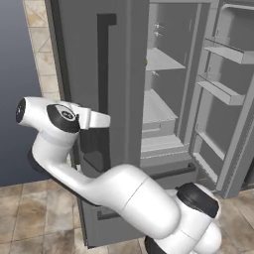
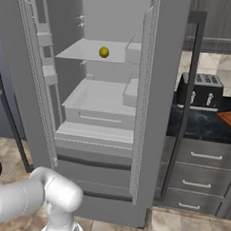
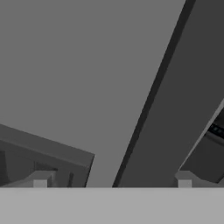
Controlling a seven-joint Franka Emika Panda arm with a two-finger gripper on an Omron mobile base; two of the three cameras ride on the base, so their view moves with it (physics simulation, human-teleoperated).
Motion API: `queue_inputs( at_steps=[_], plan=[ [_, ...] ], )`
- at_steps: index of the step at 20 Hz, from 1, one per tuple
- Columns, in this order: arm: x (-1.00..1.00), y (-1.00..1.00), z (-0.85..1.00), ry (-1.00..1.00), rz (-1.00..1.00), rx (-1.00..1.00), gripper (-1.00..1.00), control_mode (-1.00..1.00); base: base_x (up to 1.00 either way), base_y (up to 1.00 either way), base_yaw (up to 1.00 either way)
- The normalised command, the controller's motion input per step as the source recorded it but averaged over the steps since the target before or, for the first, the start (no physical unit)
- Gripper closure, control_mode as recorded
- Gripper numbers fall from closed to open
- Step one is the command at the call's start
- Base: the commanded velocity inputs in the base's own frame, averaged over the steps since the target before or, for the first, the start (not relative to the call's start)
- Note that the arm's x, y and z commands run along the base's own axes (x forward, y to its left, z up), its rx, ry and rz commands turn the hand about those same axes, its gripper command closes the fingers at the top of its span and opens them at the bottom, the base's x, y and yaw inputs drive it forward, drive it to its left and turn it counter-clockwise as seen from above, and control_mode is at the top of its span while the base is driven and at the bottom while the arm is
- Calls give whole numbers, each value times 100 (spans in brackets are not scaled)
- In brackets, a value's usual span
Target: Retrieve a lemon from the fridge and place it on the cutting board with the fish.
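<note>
Gripper [image 3: 112, 181]: open, jaws spread wide, holding nothing; the two fingertips [image 3: 41, 178] stand far apart at the bottom of the hand view.
Directly ahead of gripper: the grey face of the open left fridge door [image 1: 94, 74], with its dark vertical handle [image 1: 105, 59] running diagonally between the fingertips in the hand view. No contact is evident.
Fridge [image 2: 152, 90]: both doors are swung open, exposing pale shelves; the left door is in front of the gripper.
Lemon [image 2: 104, 52]: resting on an upper shelf inside the open compartment, well apart from the gripper, above it and off to its side past the open left door.
Cutting board [image 2: 229, 117]: on the dark counter beyond the toaster [image 2: 200, 90], far from the gripper on the other side of the fridge; only a corner is in frame, the fish cannot be confirmed.
Task stage: judged early; lemon not yet approached.
Risk 1: the hand may strike the open left door or its handle when swinging toward the opening, owing to close proximity.
Risk 2: the round lemon may roll off the shelf if nudged by one finger before closure.
</note>
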Motion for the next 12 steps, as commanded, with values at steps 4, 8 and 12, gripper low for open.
queue_inputs(
  at_steps=[4, 8, 12],
  plan=[
    [-29, 0, 0, 0, 0, 0, -100, -100, 0, 0, 0],
    [0, 7, 0, -12, 2, 0, -100, -100, 0, 0, 0],
    [-17, 1, 0, -29, 1, 0, -100, -100, 0, 0, 0]
  ],
)
